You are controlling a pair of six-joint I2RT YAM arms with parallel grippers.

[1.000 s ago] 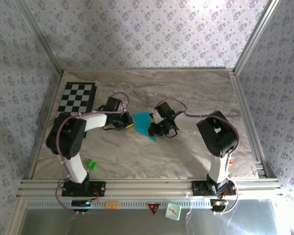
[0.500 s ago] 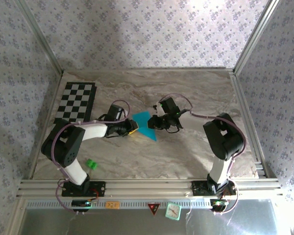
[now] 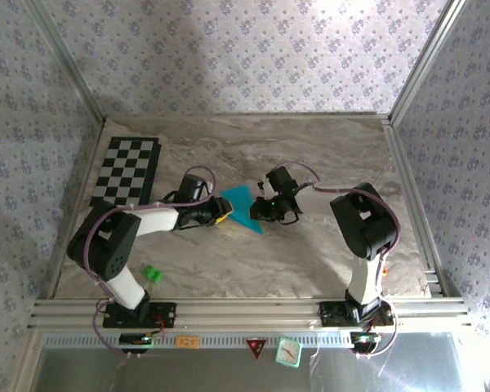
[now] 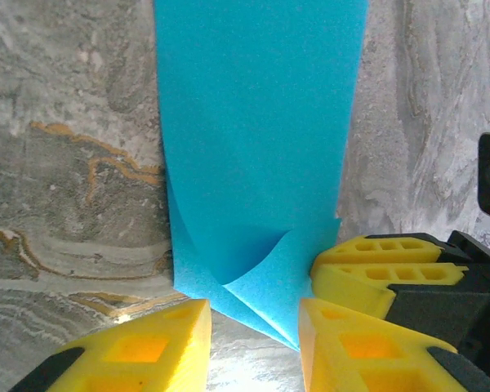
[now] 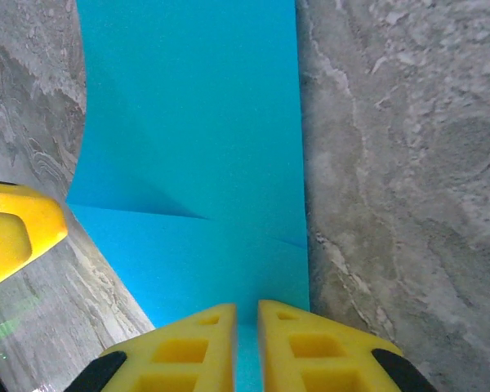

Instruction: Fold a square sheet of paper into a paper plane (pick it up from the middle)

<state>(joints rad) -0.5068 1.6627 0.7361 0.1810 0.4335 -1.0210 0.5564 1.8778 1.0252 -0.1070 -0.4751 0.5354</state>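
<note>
The paper point(image 3: 240, 207) is laid on the desk point(image 3: 335, 155) between the two tools, creased into a tapered shape. From above, its long axis is seen to run from far-left to a point at near-right. The left tool point(image 3: 221, 211) is set at its left edge and the right tool point(image 3: 262, 209) at its right, so the two are faced across the short width. Neither arm is much the nearer, but the right is judged the better placed, since its jaws are set astride the edge.

In the left wrist view the left tool is shown released. Its jaws are parted, and a curled corner of the paper is seen lying between the fingers point(image 4: 139, 355), untouched. In the right wrist view the right tool's jaws are drawn almost together, with a sliver of blue between them; whether the paper is pinched cannot be told. The taper and the facing of the tools are best made out from above, the lifted corner and the crease lines from the wrists.
</note>
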